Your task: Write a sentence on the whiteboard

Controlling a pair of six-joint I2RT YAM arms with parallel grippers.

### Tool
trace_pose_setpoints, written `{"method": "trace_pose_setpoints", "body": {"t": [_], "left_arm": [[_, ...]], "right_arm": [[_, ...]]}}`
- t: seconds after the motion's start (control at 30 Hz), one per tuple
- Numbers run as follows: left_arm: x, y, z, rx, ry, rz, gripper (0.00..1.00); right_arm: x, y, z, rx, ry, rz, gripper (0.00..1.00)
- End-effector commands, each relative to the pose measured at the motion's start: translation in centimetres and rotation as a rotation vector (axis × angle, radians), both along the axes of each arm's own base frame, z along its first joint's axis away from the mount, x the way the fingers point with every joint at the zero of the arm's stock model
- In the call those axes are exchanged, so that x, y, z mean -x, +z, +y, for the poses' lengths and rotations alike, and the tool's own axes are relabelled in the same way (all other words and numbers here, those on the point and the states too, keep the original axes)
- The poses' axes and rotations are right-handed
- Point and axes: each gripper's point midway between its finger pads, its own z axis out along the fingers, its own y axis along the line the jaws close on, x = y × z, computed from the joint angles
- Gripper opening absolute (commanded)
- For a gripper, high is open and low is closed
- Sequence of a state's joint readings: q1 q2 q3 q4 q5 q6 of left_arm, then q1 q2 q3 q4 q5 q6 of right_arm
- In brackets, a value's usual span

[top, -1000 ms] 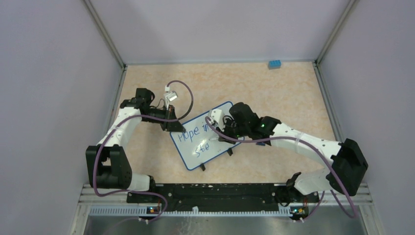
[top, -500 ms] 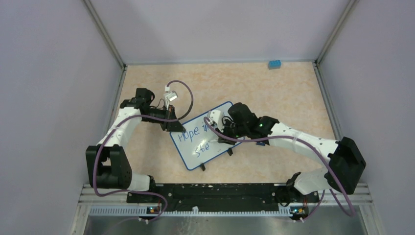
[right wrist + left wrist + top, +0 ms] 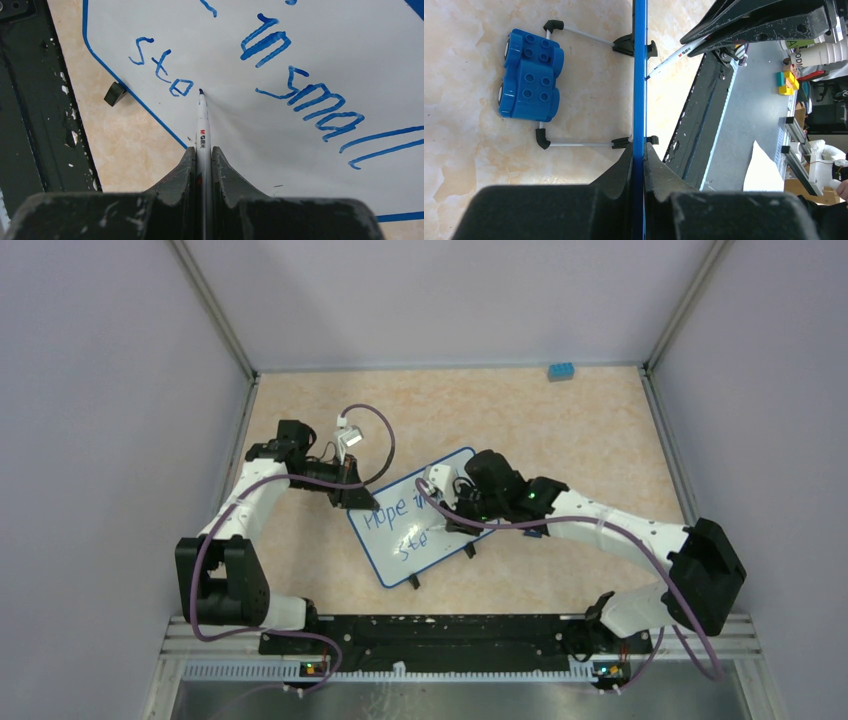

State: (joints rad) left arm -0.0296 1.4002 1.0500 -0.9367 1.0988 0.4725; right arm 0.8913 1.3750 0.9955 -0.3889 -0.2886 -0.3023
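The whiteboard (image 3: 440, 502) stands tilted in the middle of the table, white with a thin blue rim. My left gripper (image 3: 352, 495) is shut on its upper left rim; the left wrist view shows the board edge-on (image 3: 639, 75) between the left gripper's (image 3: 639, 150) fingers. My right gripper (image 3: 203, 152) is shut on a white marker (image 3: 202, 125). The marker's blue tip rests at the board just right of "Ste". Of the sentence (image 3: 300, 95), "in small" and, on the second line, "Ste" (image 3: 160, 72) show in blue. From above, "Hope in" (image 3: 395, 508) is readable.
A blue toy block (image 3: 529, 75) lies behind the board between its wire stand legs (image 3: 579, 34). A small blue brick (image 3: 560, 371) sits at the far right corner. The black base rail (image 3: 430, 632) runs along the near edge, with walls on three sides.
The right arm with the marker has barely moved over the board. The left gripper and the board have not moved.
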Motion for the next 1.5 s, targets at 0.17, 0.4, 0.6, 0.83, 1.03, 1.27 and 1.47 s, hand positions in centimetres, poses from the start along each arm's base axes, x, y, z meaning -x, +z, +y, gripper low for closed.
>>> {"method": "trace_pose_setpoints", "body": {"t": [0.17, 0.4, 0.6, 0.83, 1.03, 1.27, 1.47], "left_arm": [[0.2, -0.1, 0.0, -0.007, -0.004, -0.018, 0.0], [0.2, -0.2, 0.0, -0.009, -0.004, -0.018, 0.0], [0.1, -0.2, 0.0, -0.009, -0.005, -0.019, 0.0], [0.1, -0.2, 0.0, -0.009, -0.005, -0.021, 0.0], [0.1, -0.2, 0.0, -0.01, -0.005, -0.025, 0.0], [0.2, -0.2, 0.0, -0.011, -0.006, -0.022, 0.0], [0.2, -0.2, 0.0, -0.01, -0.004, -0.022, 0.0]], "right_arm": [[-2.6, 2.8, -0.6, -0.041, -0.081, -0.072, 0.0], [-2.2, 2.1, -0.4, -0.036, -0.061, -0.053, 0.0], [-0.7, -0.2, -0.6, -0.002, -0.021, 0.005, 0.0], [0.8, -1.6, -0.6, 0.024, 0.01, 0.03, 0.0], [2.2, -2.9, -0.4, 0.045, 0.042, 0.051, 0.0], [2.9, -3.0, 1.0, 0.051, 0.086, 0.048, 0.0], [3.1, 0.5, 1.7, -0.041, 0.108, 0.01, 0.0]]}}
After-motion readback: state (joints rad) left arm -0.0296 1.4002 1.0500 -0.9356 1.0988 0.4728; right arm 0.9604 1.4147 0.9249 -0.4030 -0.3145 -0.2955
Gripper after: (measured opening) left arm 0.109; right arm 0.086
